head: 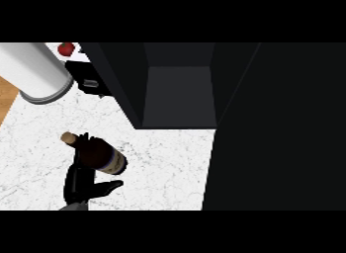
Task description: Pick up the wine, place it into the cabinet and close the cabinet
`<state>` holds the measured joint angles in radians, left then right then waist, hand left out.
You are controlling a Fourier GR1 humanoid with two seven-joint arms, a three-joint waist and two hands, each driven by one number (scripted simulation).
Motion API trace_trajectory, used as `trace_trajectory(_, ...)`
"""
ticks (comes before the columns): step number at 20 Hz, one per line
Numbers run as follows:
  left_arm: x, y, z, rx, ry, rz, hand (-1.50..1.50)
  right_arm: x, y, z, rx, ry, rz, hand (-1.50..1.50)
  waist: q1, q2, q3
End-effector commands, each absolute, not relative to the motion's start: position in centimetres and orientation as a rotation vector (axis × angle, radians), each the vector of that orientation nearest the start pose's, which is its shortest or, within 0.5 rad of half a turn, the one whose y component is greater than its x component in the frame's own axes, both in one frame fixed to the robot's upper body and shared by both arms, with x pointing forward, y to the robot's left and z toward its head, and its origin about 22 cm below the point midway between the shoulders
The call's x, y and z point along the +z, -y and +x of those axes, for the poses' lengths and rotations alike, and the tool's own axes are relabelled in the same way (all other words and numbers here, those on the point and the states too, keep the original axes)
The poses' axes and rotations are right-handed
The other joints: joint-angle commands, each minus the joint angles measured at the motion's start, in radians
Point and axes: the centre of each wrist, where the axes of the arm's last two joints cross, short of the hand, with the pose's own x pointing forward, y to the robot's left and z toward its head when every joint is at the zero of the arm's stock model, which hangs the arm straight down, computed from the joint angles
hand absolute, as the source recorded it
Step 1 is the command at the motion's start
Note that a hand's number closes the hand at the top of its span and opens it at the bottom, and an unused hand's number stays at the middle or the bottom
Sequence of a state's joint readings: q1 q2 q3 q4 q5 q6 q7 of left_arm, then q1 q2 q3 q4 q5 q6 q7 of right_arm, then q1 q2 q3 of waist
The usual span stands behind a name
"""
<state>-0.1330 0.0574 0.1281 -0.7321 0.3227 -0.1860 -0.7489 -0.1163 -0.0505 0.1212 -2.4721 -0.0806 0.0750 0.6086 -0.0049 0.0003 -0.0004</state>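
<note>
Wine (97,153) above left robot hand (85,185), fingers open by its base

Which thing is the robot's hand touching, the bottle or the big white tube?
The dark wine bottle with the cork top. The left hand is right at its base, while the big white tube stands far off near the counter's back corner.

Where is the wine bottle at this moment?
In the head view the wine bottle is at lower left on the marble counter, by the open left hand, left of the open black cabinet.
</note>
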Motion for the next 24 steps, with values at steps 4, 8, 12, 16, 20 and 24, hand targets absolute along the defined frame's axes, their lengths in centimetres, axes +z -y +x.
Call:
trace_trajectory(4,-15.6,-25.5,22.0,0.384,1.685,-0.154,-1.50,20.4,22.1,14.7,0.243,1.970,0.268,-1.50,0.002,0.000,0.001)
trace_trajectory(8,-15.5,-24.3,24.1,0.364,1.694,-0.147,-1.50,19.8,21.3,14.5,0.245,1.971,0.251,-1.50,-0.001,0.000,0.000)
trace_trajectory(12,-15.5,-23.8,25.1,0.391,1.713,-0.124,-1.50,20.5,21.3,14.5,0.237,1.975,0.284,-1.50,-0.004,0.001,0.000)
trace_trajectory(16,-16.3,-24.1,23.9,0.436,1.725,-0.134,1.50,21.1,21.1,14.4,0.275,1.948,0.289,-1.50,-0.002,0.001,0.000)
trace_trajectory(20,-14.6,-22.3,26.4,0.459,1.690,-0.193,1.50,20.8,21.3,13.7,0.285,1.957,0.274,-1.50,-0.003,0.000,0.000)
trace_trajectory(24,-15.0,-24.2,26.6,0.442,1.693,-0.246,1.50,21.0,21.3,14.1,0.260,1.955,0.274,-1.50,-0.006,0.002,0.000)
